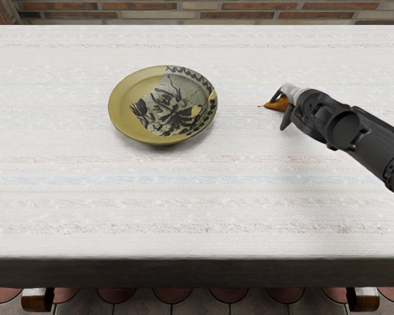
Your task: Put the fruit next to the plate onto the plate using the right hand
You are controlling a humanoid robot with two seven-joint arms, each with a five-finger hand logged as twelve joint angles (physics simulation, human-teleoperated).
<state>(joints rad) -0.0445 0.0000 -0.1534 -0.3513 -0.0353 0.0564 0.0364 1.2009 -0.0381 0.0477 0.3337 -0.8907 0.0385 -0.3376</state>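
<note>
An olive-yellow plate [163,104] with a dark painted pattern sits on the table left of centre. To its right, a small orange fruit [276,104] lies on the tablecloth, mostly hidden behind my right hand [289,105]. The right arm comes in from the right edge, and the hand covers the fruit from the right, with its fingers around it. Only the fruit's left tip and stem show. The fruit rests at table level, about half a plate's width away from the plate's rim.
The white tablecloth [184,197] covers the whole table. A brick wall [184,10] runs behind the far edge. The table's front edge crosses the bottom of the view.
</note>
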